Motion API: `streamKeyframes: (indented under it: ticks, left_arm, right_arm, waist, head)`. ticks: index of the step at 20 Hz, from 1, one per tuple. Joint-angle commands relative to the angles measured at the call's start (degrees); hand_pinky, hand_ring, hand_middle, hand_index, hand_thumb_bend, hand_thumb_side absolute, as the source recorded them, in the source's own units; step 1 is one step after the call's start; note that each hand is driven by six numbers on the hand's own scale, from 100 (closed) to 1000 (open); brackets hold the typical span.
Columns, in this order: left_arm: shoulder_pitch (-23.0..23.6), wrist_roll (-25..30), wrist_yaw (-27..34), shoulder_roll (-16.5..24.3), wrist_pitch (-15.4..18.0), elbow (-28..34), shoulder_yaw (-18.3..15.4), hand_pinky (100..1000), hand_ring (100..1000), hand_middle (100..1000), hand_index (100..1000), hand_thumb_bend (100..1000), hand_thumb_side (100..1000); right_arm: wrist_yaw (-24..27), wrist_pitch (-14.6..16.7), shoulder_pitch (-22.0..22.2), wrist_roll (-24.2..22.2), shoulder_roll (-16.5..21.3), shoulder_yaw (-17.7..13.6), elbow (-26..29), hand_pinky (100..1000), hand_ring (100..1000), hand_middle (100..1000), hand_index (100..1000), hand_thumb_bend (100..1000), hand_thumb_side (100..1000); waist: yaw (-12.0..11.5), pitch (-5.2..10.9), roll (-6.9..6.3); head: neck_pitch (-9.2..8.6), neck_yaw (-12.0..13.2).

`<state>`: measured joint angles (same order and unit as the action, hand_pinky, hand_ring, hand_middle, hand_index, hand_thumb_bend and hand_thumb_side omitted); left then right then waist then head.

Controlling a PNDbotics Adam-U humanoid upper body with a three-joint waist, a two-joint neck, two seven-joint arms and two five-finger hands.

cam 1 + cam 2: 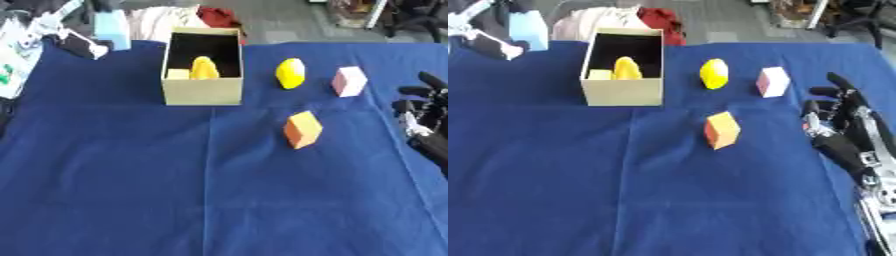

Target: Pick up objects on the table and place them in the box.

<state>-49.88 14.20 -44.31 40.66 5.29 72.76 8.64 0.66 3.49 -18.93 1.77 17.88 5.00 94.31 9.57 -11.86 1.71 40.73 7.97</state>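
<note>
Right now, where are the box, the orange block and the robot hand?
box (202,91): left eye view, on its front wall.
orange block (303,129): left eye view, on its front face.
right robot hand (839,112): right eye view, on its palm.

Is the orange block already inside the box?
No. The orange block lies on the blue cloth, in front and to the right of the box.

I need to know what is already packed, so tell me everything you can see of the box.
The box is a small open-topped carton, pale tan outside and dark inside, like cardboard. It stands upright on the blue cloth toward the far left, nothing touching its outside. Inside are a yellow object and a paler block.
</note>
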Motion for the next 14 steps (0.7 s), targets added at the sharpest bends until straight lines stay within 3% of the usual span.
streamKeyframes:
  ticks: [1, 7, 9, 10, 13, 14]
  left_arm:
    - [-2.29, 0.45, 0.39, -1.36, 0.42, 2.20, 1.42, 727, 517, 529, 703, 333, 100]
    - [-4.70, 1.30, -3.24, -7.87, 2.11, -4.36, 4.25, 740, 566, 583, 743, 357, 120]
    - [-5.15, 1.03, -4.78, -9.42, 2.52, -6.32, 4.70, 767, 640, 668, 808, 400, 188]
    - [-5.28, 0.82, -5.44, -9.99, 2.62, -7.12, 4.75, 786, 692, 730, 853, 453, 285]
    - [-5.40, -0.46, -6.95, -10.85, 2.29, -8.79, 4.55, 811, 749, 790, 894, 541, 402]
    - [-5.34, -1.03, -7.24, -10.85, 2.06, -9.08, 4.38, 819, 763, 813, 915, 599, 490]
  right_arm:
    - [0.12, 0.12, -0.54, -0.23, 0.80, -0.21, 0.41, 730, 729, 766, 967, 100, 293]
    - [0.28, 0.16, -0.50, -0.46, 0.55, -0.03, 0.29, 730, 729, 765, 967, 100, 294]
    - [0.31, 0.17, -0.55, -0.54, 0.41, 0.03, 0.30, 730, 729, 765, 967, 100, 294]
    - [0.33, 0.19, -0.57, -0.58, 0.35, 0.05, 0.32, 730, 729, 765, 967, 100, 294]
    - [0.34, 0.18, -0.52, -0.60, 0.34, 0.03, 0.30, 730, 728, 765, 967, 100, 294]
    - [0.35, 0.19, -0.49, -0.58, 0.34, 0.00, 0.31, 730, 728, 765, 966, 100, 294]
  waist:
    - [0.30, 1.30, 0.48]
    - [1.24, 1.41, 0.61]
    - [1.52, 1.41, 0.65]
    - [1.63, 1.40, 0.66]
    - [1.76, 1.38, 0.63]
    - [1.77, 1.38, 0.61]
  head:
    - [-0.48, 0.03]
    - [-0.39, 0.33]
    - [-0.38, 0.42]
    - [-0.38, 0.47]
    - [-0.40, 0.50]
    - [-0.40, 0.48]
